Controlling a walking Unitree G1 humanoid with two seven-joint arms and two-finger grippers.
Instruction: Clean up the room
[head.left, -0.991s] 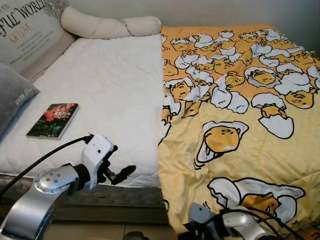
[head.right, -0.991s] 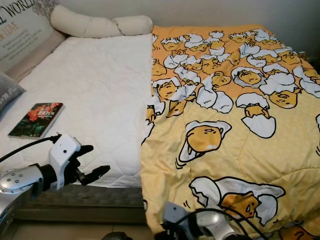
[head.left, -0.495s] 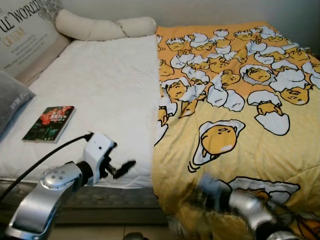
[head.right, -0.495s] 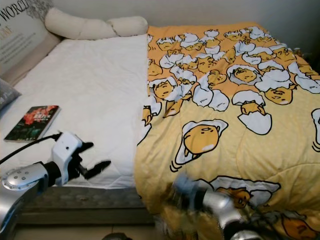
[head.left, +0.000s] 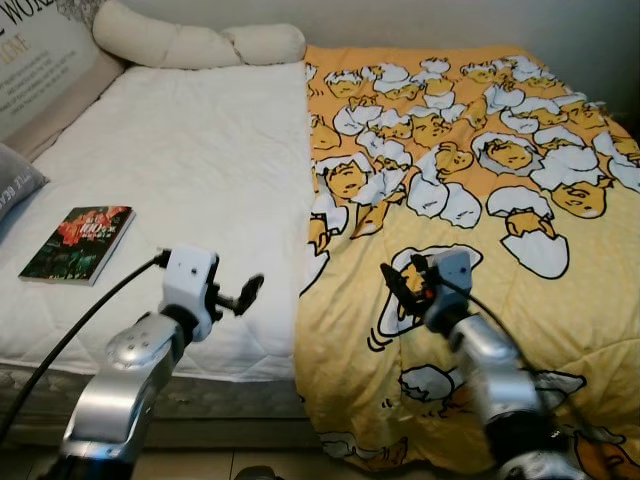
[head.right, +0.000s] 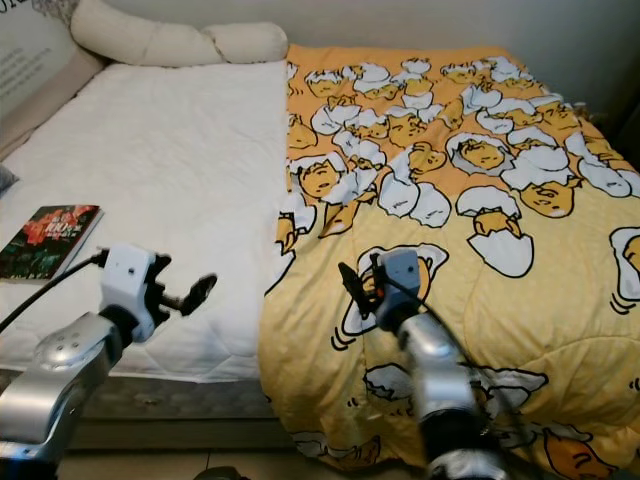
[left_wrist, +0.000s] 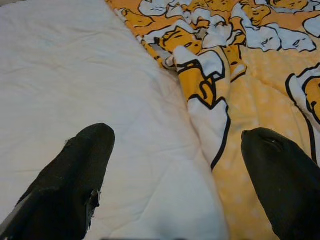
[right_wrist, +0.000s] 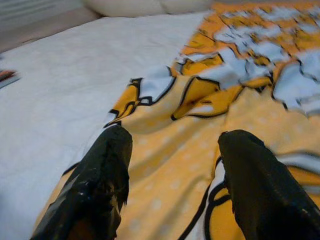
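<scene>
While the blanket (head.left: 480, 180) hides half, a book (head.left: 76, 242) lies uncovered.

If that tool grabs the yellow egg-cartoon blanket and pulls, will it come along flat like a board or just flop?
Probably flop: the yellow blanket already lies rumpled and folded along its edge beside the white mattress. It looks quilted, so likely soft and fairly light. Pinched at one spot by the right tool, open above it, it would likely bunch and drag rather than slide whole.
</scene>
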